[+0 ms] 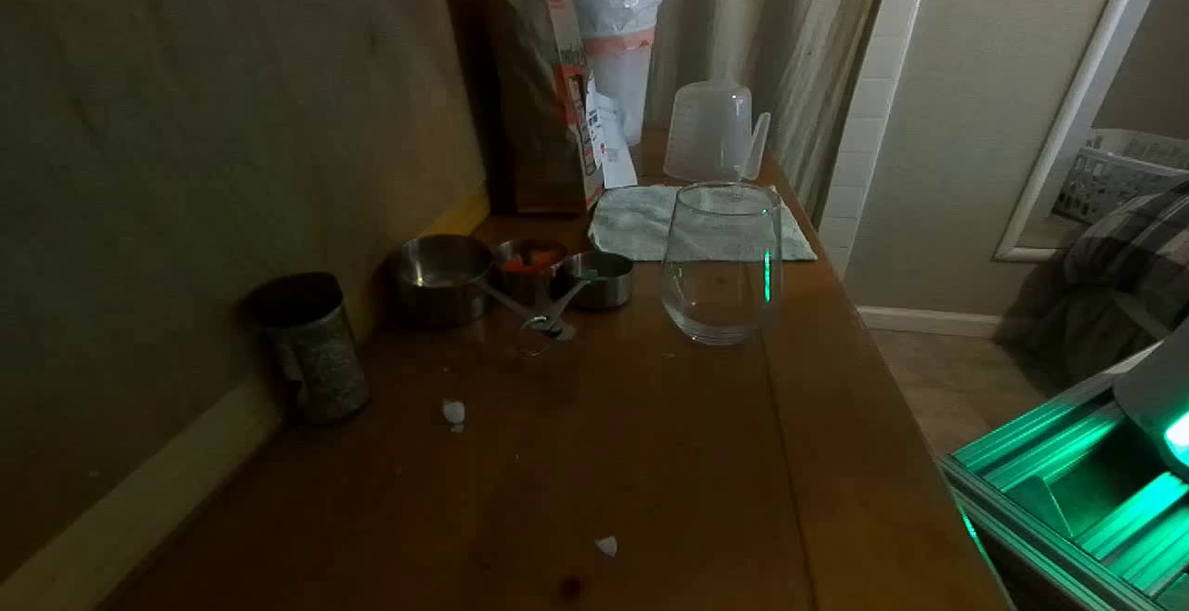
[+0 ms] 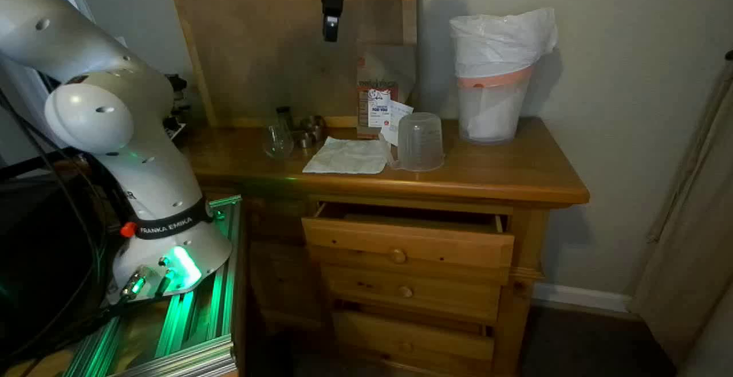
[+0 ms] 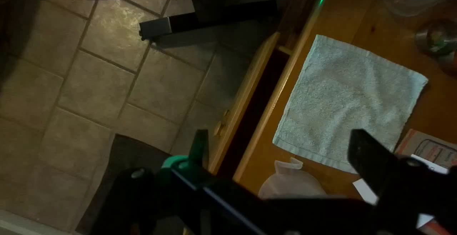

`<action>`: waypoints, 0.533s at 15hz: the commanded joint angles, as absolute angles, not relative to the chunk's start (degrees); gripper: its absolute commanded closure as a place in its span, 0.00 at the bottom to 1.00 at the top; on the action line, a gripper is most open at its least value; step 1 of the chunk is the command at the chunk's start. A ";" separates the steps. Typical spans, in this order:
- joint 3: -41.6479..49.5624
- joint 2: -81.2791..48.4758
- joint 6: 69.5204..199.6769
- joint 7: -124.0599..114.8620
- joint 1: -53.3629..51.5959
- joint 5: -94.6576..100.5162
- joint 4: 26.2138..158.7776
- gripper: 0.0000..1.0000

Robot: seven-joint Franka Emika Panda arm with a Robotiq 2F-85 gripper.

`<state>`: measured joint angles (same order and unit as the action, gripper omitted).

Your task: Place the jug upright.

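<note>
The jug [image 1: 711, 133] is a translucent whitish pitcher. It stands upside down on the wooden desk, closed base up and mouth down, near the front edge. It shows in both exterior views [image 2: 421, 142], with its handle beside it, low and towards the towel. In the wrist view the jug [image 3: 292, 185] is partly hidden behind the gripper body. My gripper [image 3: 280, 138] is open, with its fingers wide apart and nothing between them. In an exterior view the gripper [image 2: 331, 28] hangs well above the desk, pointing down, apart from the jug.
A pale towel [image 3: 353, 103] lies beside the jug. A clear glass [image 1: 723, 267], metal measuring cups [image 1: 441, 281] and a jar with a dark lid stand farther along. A paper bag [image 2: 386, 90] and lined bin [image 2: 495, 102] stand behind. The top drawer [image 2: 406, 245] is partly open.
</note>
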<state>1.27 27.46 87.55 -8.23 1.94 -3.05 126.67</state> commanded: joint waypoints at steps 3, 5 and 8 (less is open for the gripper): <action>0.93 27.40 87.40 -8.06 2.38 -3.18 126.52 0.00; 0.93 27.40 87.40 -8.06 2.38 -3.18 126.52 0.00; -0.08 26.22 86.92 -2.35 0.15 -1.57 126.89 0.00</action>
